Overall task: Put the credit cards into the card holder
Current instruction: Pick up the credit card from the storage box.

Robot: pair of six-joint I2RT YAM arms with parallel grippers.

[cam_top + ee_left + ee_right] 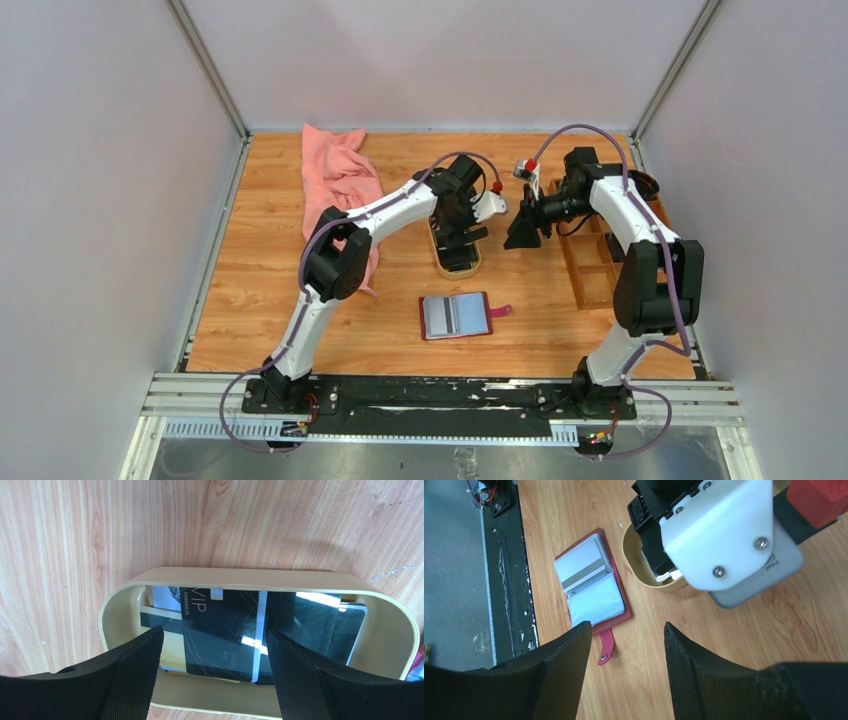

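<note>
L gripper (212, 652) aimed down, jaws wide; R gripper (626, 630) jaws apart, L wrist (724, 535) just ahead of its tips

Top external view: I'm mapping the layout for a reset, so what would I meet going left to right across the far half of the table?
Pink cloth → tan dish → right hand → wooden tray.
</note>
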